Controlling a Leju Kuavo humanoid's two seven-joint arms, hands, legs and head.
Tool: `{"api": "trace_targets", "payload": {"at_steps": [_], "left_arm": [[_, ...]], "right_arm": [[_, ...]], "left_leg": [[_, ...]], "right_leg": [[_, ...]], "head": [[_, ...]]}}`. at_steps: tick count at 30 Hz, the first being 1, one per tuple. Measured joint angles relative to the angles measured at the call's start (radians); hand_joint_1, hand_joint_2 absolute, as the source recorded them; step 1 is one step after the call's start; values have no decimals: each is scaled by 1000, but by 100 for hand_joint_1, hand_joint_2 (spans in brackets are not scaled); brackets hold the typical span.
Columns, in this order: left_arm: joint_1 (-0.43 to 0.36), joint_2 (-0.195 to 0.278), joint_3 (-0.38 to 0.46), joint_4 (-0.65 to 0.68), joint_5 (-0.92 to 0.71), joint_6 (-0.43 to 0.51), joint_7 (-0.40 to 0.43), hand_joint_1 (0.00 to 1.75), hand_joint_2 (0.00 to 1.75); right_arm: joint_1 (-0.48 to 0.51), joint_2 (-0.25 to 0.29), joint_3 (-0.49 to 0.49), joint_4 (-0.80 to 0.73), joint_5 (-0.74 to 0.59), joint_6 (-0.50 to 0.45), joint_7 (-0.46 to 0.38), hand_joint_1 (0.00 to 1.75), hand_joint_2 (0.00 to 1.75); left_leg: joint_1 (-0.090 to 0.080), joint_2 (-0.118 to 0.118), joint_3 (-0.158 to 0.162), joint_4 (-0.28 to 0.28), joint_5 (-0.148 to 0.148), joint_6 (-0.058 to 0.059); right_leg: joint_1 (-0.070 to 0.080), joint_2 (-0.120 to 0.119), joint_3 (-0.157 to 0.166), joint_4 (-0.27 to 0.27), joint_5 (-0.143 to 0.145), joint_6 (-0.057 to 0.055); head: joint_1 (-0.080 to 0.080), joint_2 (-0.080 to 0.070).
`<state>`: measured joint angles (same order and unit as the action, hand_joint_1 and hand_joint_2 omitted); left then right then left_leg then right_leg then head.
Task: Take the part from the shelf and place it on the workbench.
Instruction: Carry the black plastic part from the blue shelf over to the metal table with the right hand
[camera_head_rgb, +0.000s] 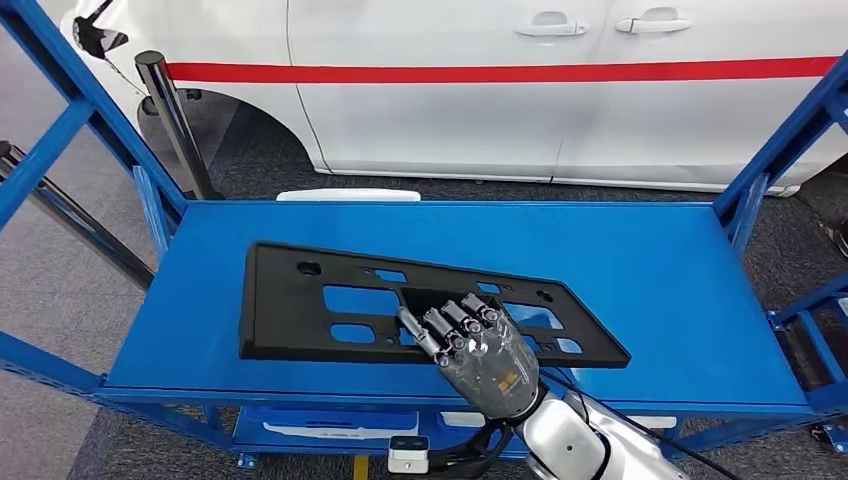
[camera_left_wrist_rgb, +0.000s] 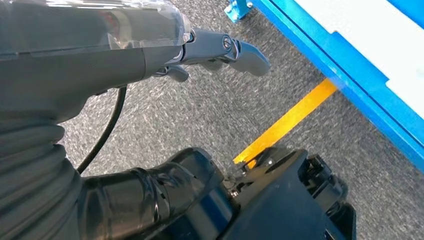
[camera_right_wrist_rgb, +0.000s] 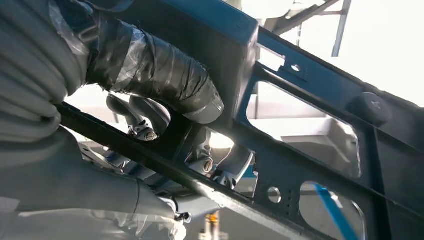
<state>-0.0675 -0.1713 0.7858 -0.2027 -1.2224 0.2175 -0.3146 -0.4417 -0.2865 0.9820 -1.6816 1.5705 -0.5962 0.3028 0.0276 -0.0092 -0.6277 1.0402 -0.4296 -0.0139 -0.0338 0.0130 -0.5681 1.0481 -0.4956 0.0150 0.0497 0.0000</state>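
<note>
- My right hand (camera_head_rgb: 485, 352) comes in over the near edge of the blue shelf (camera_head_rgb: 660, 270). Its fingers (camera_head_rgb: 447, 325) lie across the top face of the black part (camera_head_rgb: 330, 300), toward the part's right end.
- From the right wrist view, the thick taped thumb (camera_right_wrist_rgb: 165, 75) presses one face of the part (camera_right_wrist_rgb: 320, 85) while the lighter fingers (camera_right_wrist_rgb: 145, 117) show through a cutout on the other face. I read the hand as clamped on the part's near edge.
- The part is a long, flat plate with rectangular cutouts and small round holes. It sits about mid-shelf, its long side running left to right and skewed a little. Its left end lies toward the shelf's left edge and its right end reaches just past my hand.
- I cannot tell whether the near edge is raised off the shelf or flat on it.
- My left hand (camera_left_wrist_rgb: 220, 50) hangs over grey carpet (camera_left_wrist_rgb: 210, 115) beside a yellow floor line (camera_left_wrist_rgb: 290, 120). Its fingers are stretched out and hold nothing.
- Past the shelf's far edge stands a white car (camera_head_rgb: 560, 90) with a red stripe (camera_head_rgb: 500, 72).
</note>
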Motion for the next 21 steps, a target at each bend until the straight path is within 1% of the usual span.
{"api": "trace_targets", "payload": {"at_steps": [1, 2, 4, 5, 6, 7, 8, 9, 10, 11, 12, 14, 15, 16, 17, 18, 19, 20, 21], "left_arm": [[0, 0, 0, 0, 0, 0, 0, 0, 175], [-1, 0, 0, 0, -1, 0, 0, 0, 175], [-4, 0, 0, 0, -1, 1, 0, 0, 175], [-5, 0, 0, 0, -2, 1, 1, 0, 175], [-7, 0, 0, 0, -2, 1, 3, 0, 175], [-8, 0, 0, 0, -3, 1, 4, 0, 175], [-8, 0, 0, 0, -3, 1, 6, 0, 175], [-8, 0, 0, 0, -4, 1, 6, 0, 175], [-8, 0, 0, 0, -4, 1, 6, 0, 175], [-8, 0, 0, 0, -4, 1, 6, 0, 175], [-9, 0, 0, 0, -4, 1, 6, 0, 175], [-9, -1, 0, 0, -4, 0, 6, 0, 175], [-8, -1, 0, 0, -4, 0, 7, 0, 175], [-8, -2, 0, 0, -4, 0, 7, 0, 175], [-9, -2, 0, 0, -4, -1, 7, 0, 175], [-10, -2, 0, 0, -5, -1, 8, 0, 175], [-10, -2, 0, 0, -5, -2, 8, 0, 175], [-10, -2, 0, 0, -6, -2, 8, 0, 175], [-10, -3, 0, 0, -6, -3, 7, 0, 175]], "right_arm": [[2, 3, -7, 0, 0, 0, -4, 175, 175], [5, 5, -14, -1, 0, 0, -9, 175, 175], [15, 10, -28, -1, 0, -1, -25, 175, 175], [21, 12, -36, -2, 0, -1, -34, 175, 175], [27, 13, -44, -1, 0, -1, -44, 175, 175], [32, 15, -51, -1, 0, -2, -51, 175, 175], [36, 17, -58, -2, 0, -2, -57, 175, 175], [38, 19, -65, -2, 0, -3, -61, 175, 175], [39, 21, -71, -2, 0, -3, -63, 175, 175], [40, 24, -77, -2, 0, -3, -66, 175, 175], [41, 26, -82, -2, 0, -3, -69, 175, 175], [42, 29, -87, -2, 0, -2, -75, 175, 175], [43, 31, -89, -2, 0, -2, -76, 175, 175], [43, 31, -92, -1, 0, -1, -77, 175, 175], [43, 31, -94, 0, 0, -1, -76, 175, 175], [43, 31, -96, 1, 0, -1, -75, 175, 175], [44, 31, -97, 3, 0, 0, -74, 175, 175], [46, 31, -97, 5, 0, 0, -72, 175, 175], [47, 31, -97, 8, 0, 0, -69, 175, 175]], "left_leg": [[2, 2, -10, 23, -22, -3], [2, 4, -27, 65, -55, -5], [1, 5, -75, 196, -133, -5], [0, 5, -90, 251, -158, -4], [-1, 5, -88, 273, -165, 0], [-3, 5, -66, 254, -153, 6], [-7, 4, -26, 198, -129, 15], [-12, 4, 20, 124, -107, 27], [-17, 4, 59, 59, -90, 37], [-22, 3, 84, 13, -81, 44], [-26, 3, 94, -8, -79, 48], [-29, 3, 93, -19, -67, 49], [-26, 5, 92, -27, -58, 51], [-23, 7, 91, -37, -47, 55], [-20, 9, 87, -46, -36, 58], [-19, 11, 81, -49, -29, 61], [-20, 12, 72, -49, -23, 63], [-21, 12, 63, -46, -19, 62], [-21, 13, 55, -41, -16, 62]], "right_leg": [[0, -1, -4, -1, 5, -9], [1, -3, -9, -3, 10, -18], [8, -8, -22, -3, 19, -28], [12, -10, -28, -2, 22, -32], [17, -12, -34, -1, 26, -33], [21, -12, -38, 0, 29, -34], [25, -12, -40, 1, 32, -34], [26, -12, -42, 1, 34, -33], [28, -11, -43, 2, 37, -31], [28, -12, -45, 2, 41, -27], [27, -13, -47, 1, 45, -21], [26, -13, -49, -4, 55, -7], [25, -12, -51, -5, 53, -1], [26, -12, -57, 8, 38, 4], [26, -12, -71, 41, 8, 8], [24, -12, -90, 93, -33, 11], [23, -12, -111, 157, -74, 14], [22, -12, -127, 212, -101, 17], [21, -12, -131, 241, -109, 19]], "head": [[0, 0], [0, 0], [0, 0], [0, 0], [0, 0], [0, 0], [0, 0], [0, 0], [0, 0], [0, 0], [0, 0], [0, 0], [0, 0], [1, 0], [1, 0], [1, 0], [1, 0], [1, 0], [1, 0]]}}
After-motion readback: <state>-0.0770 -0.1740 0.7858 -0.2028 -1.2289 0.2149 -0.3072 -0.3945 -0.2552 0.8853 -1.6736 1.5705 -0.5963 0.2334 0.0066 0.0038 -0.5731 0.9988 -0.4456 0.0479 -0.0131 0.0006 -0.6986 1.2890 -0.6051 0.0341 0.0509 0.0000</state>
